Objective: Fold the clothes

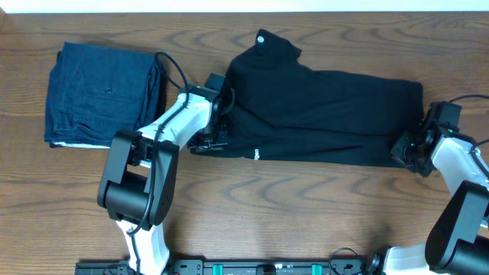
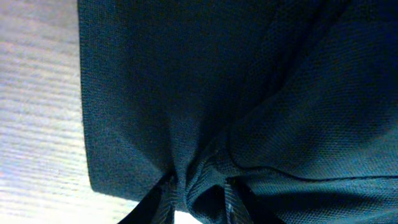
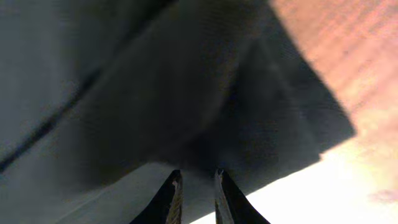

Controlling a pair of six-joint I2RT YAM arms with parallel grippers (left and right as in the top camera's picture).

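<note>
The clothes [image 1: 328, 114], a black T-shirt, lie folded into a long band across the middle of the wooden table, with a round badge on the sleeve at the back and a small white logo [image 1: 257, 154] on the front edge. My left gripper [image 1: 221, 136] sits at the band's left end. In the left wrist view its fingers [image 2: 163, 198] pinch a bunched pleat of the clothes [image 2: 249, 87], so the left gripper [image 2: 198, 190] is shut on them. My right gripper [image 1: 405, 150] is at the right end, and in the right wrist view the right gripper [image 3: 198, 175] stands narrowly open at the dark fabric [image 3: 186, 93].
A folded dark blue denim-like garment [image 1: 103, 93] lies at the back left, just beyond the left arm. The wooden table [image 1: 321, 206] shows bare in front of the shirt. The arm bases stand at the front edge.
</note>
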